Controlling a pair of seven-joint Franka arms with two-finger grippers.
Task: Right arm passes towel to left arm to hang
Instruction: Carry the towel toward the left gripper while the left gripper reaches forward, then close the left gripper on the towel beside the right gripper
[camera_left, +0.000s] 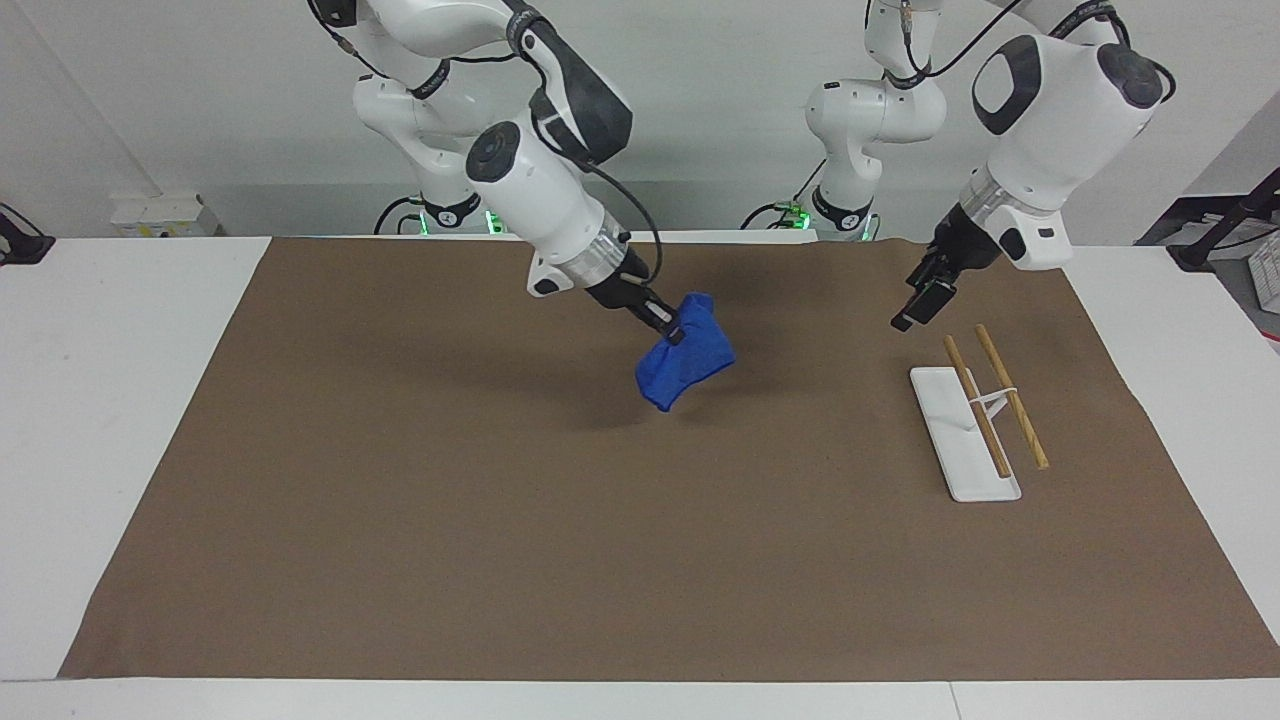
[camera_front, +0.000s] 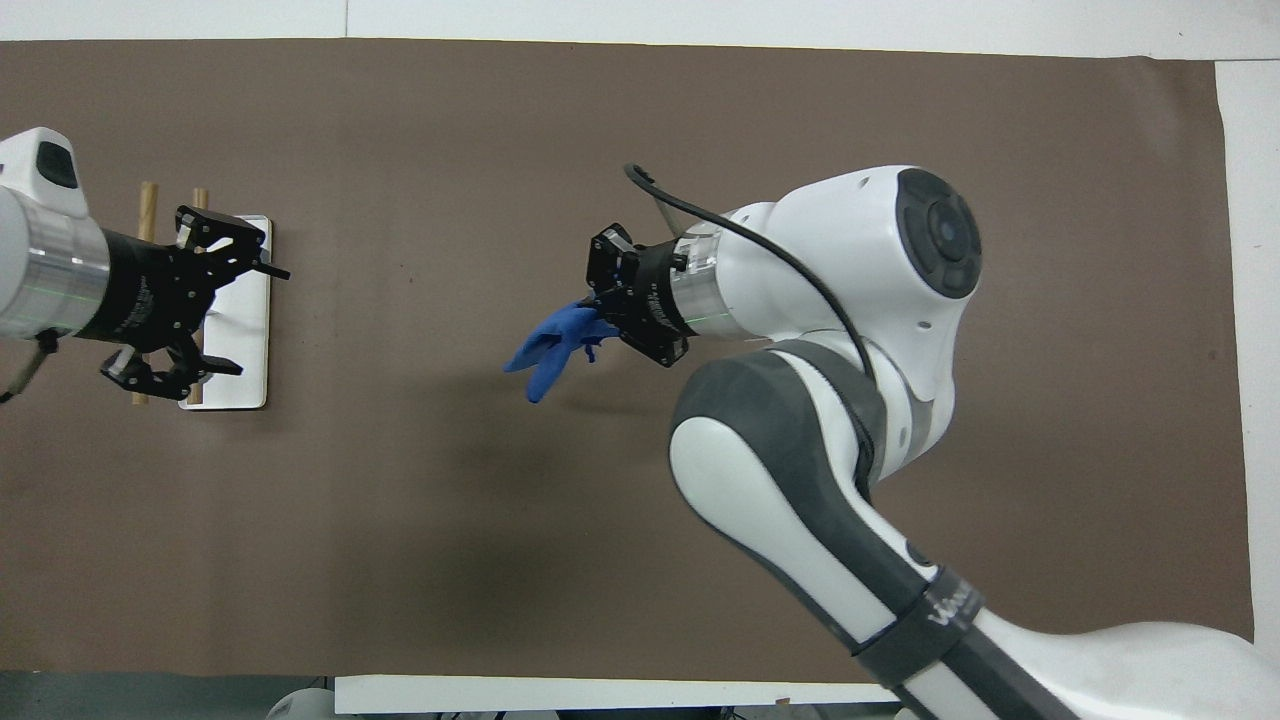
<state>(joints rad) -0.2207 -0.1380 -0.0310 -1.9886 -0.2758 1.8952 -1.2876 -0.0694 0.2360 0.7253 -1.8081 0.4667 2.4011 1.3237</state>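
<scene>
- Facing view: the blue towel (camera_left: 687, 363) is held up in the air, pinched at its upper edge by the right gripper (camera_left: 668, 327), whose fingers are closed tight on the cloth.
- The towel is seen hanging bunched below the fingers, clear of the brown mat (camera_left: 500, 520), over the middle of the table; its shadow is cast on the mat underneath.
- The right arm (camera_left: 545, 200) is stretched out from its base toward the table's middle, a black cable looped at its wrist.
- The left gripper (camera_left: 915, 305) is carried in the air, tilted downward, over the mat just beside the hanging rack (camera_left: 980, 415); how far its fingers are parted cannot be told from here, and nothing is seen in them.
- The rack, a white base with two wooden rods across it, is set toward the left arm's end of the table, well apart from the towel.
- Overhead view: the towel (camera_front: 550, 345) is shown sticking out from the right gripper (camera_front: 600, 325) as a narrow blue bundle, gripped at one end.
- The left gripper (camera_front: 235, 315) is shown over the rack (camera_front: 245, 350), its two fingers spread wide apart and empty, pointed toward the towel.
- A wide stretch of bare mat (camera_front: 400, 500) is left between the left gripper and the towel.
</scene>
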